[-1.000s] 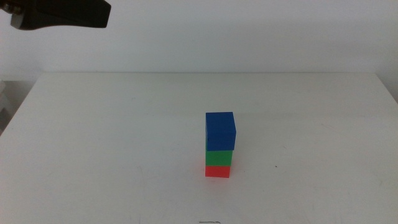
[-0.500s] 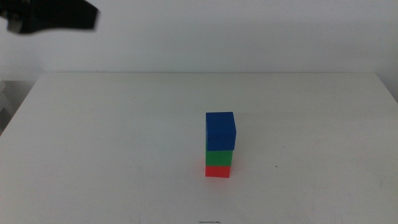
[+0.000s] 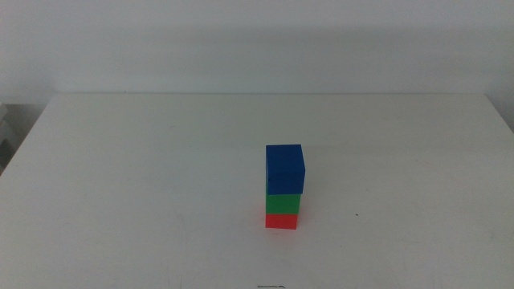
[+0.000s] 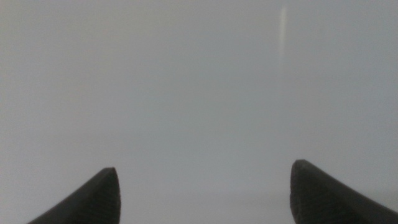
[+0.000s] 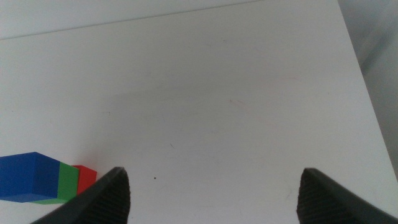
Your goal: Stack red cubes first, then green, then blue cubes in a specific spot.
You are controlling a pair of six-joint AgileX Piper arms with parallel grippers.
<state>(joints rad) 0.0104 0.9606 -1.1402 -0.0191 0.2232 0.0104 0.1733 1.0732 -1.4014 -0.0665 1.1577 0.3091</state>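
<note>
Off to one side of the right end effector (image 5: 214, 196), which is spread wide with nothing held, a neat three-cube stack is seen on the white surface (image 3: 161, 177). The red cube (image 3: 281, 221) is at the bottom, the green cube (image 3: 283, 203) sits on it, and the blue cube (image 3: 284, 168) is on top, edges lined up. No writing or labels can be made out anywhere. The left end effector (image 4: 205, 193) is parted too, empty, and only a blank pale background is shown beyond it.
</note>
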